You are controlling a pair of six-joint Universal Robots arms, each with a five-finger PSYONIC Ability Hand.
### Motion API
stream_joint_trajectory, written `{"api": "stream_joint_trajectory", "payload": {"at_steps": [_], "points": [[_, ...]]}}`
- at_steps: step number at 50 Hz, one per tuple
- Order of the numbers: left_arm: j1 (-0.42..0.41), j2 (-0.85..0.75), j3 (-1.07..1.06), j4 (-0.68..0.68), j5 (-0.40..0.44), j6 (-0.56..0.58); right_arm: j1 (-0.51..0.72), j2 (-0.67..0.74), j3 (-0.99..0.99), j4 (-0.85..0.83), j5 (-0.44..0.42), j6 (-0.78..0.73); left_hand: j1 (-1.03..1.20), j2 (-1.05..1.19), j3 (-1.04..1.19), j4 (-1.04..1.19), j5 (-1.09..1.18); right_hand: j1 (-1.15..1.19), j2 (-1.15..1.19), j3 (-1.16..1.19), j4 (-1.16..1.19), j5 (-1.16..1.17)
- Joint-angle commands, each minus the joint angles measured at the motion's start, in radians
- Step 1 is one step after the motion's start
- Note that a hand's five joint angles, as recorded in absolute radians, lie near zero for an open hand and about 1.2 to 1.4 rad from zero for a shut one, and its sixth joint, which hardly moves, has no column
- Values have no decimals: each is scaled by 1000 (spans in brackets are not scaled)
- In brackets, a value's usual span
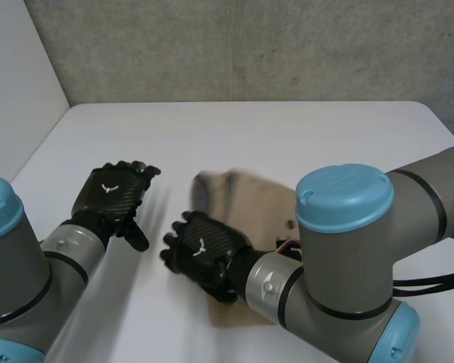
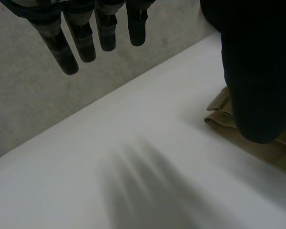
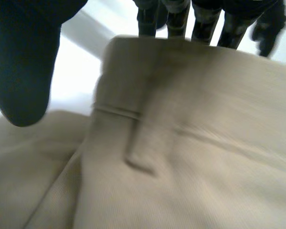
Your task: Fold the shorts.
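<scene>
1. Head view: the shorts (image 1: 246, 200) lie bunched on the desk (image 1: 287, 128). My right robot hand (image 1: 204, 253) is over their edge, and my left robot hand (image 1: 113, 190) hovers beside them, apart.
2. Left wrist view: its fingers (image 2: 86, 40) are straight and spread, holding nothing.
3. Right wrist view: fingers (image 3: 176, 16) straight, thumb apart, cloth under the palm, nothing pinched. I judge a fold is under way; next I must pinch an edge.

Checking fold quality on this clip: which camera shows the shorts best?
The right wrist view: the tan shorts lie close under the right hand, their folded layers and a seam plain. The head view shows them on the table, partly covered by the right arm. The left wrist view shows a folded edge beside the left hand.
</scene>
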Motion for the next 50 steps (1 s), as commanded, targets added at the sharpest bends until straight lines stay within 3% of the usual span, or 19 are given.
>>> {"api": "stream_joint_trajectory", "payload": {"at_steps": [1, 6, 10, 14, 17, 22, 31, 41, 50], "points": [[18, 8, 53, 2, 2, 1, -61, -76, 4, -48, -36, 231, -11, -22, -33, -24, -42, -122, -174, -177, -171, -175], [18, 3, 125, 8, 2, -2, -220, -197, 24, -102, -24, 490, -2, -13, -24, -15, -33, -122, -174, -177, -171, -175], [-2, -12, 182, 9, 2, -25, -292, -252, 36, -104, -4, 613, 1, -10, -21, -12, -30, -122, -174, -177, -171, -175], [-72, -70, 234, 9, 1, -92, -323, -252, 47, -93, 45, 658, 7, -4, -15, -6, -25, -122, -174, -177, -171, -175], [-167, -145, 303, -6, -5, -153, -322, -225, 45, -70, 96, 657, 7, -4, -15, -6, -25, -122, -174, -177, -171, -175], [-234, -235, 345, -49, -27, -200, -320, -127, 21, -22, 120, 661, 13, 1, -9, 0, -19, -122, -174, -177, -171, -175], [-329, -373, 354, -136, -227, -247, -319, 11, 39, 4, 127, 648, -2, -13, -24, -15, -33, -122, -174, -177, -171, -175], [-338, -385, 274, -140, -257, -243, -328, 44, 139, -44, 183, 467, 1, -10, -21, -12, -30, -122, -174, -177, -171, -175], [-347, -312, 295, -144, -251, -233, -323, -48, 145, -127, 220, 431, -5, -16, -27, -18, -36, -122, -174, -177, -171, -175]]}}
